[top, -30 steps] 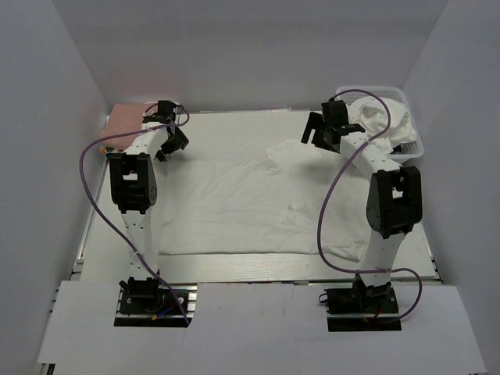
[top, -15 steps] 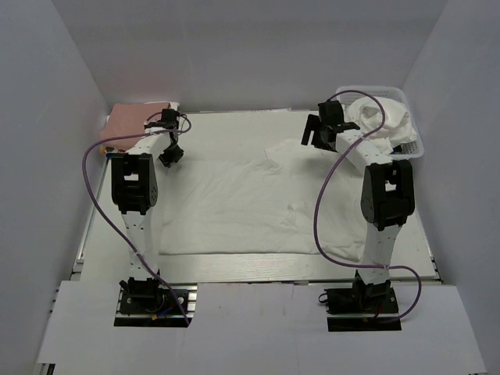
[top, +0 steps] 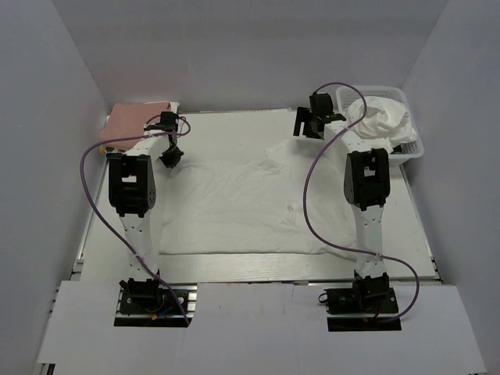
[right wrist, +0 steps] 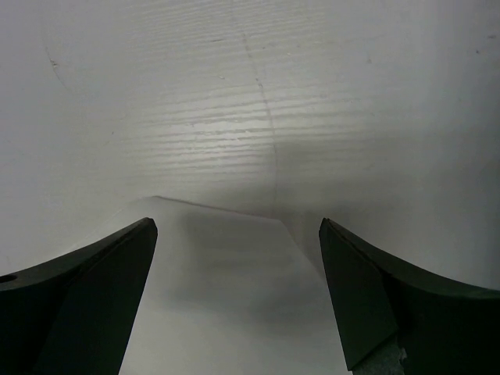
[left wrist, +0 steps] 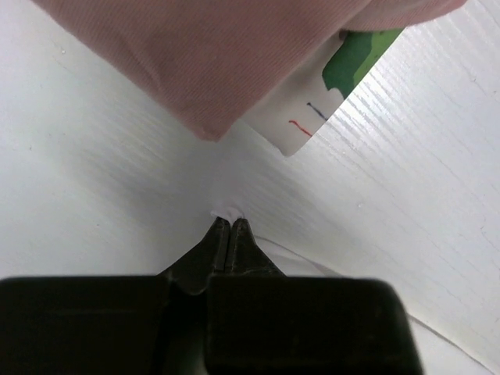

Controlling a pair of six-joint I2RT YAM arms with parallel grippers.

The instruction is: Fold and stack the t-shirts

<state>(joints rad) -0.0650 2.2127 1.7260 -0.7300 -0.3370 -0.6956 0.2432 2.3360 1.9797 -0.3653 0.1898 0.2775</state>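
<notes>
Cloth of the spread t-shirt (top: 250,203) lies flat on your worktop (top: 234,129) between both arms. Your left gripper (left wrist: 230,226) pinches its far left corner, pressed together on a white tip. Your right gripper (right wrist: 237,226) stands spread over the far right sleeve. Farther, a card (left wrist: 312,109) under the pink cloth (left wrist: 219,55) shows green, red and blue marks, unreadable.
</notes>
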